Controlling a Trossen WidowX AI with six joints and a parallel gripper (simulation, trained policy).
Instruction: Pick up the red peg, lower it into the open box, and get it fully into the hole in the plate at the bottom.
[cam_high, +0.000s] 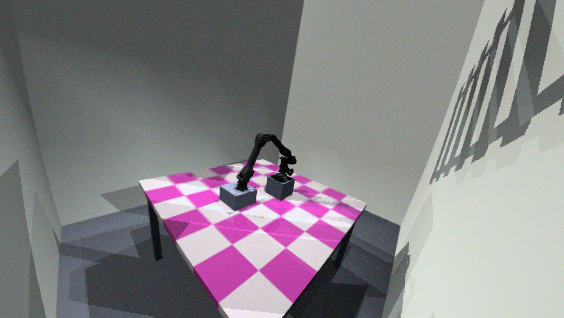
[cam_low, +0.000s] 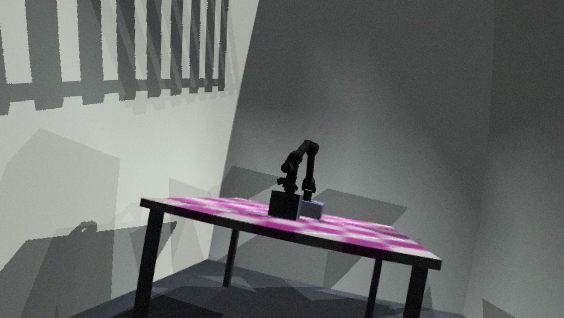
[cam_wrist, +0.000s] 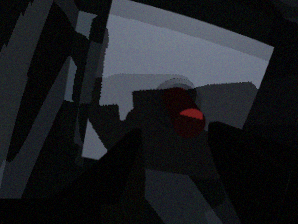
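Observation:
The red peg (cam_wrist: 183, 111) shows in the wrist view, standing at the round hole in the pale plate (cam_wrist: 150, 55) at the bottom of the box. Part of the hole's rim shows behind its lower end; how deep it sits cannot be told. My gripper (cam_high: 283, 177) (cam_low: 289, 191) (cam_wrist: 175, 135) reaches down into the top of the dark grey open box (cam_high: 279, 190) (cam_low: 284, 206). Its black fingertips stand apart on either side of the peg's top, with gaps to both sides, so it is open. The box walls hide the peg in the top and exterior views.
The arm's grey base block (cam_high: 238, 197) (cam_low: 314, 210) stands close beside the box on the pink and white checked table (cam_high: 258, 250) (cam_low: 250, 224). The box walls surround the fingers closely. Deep shadow darkens the inside of the box.

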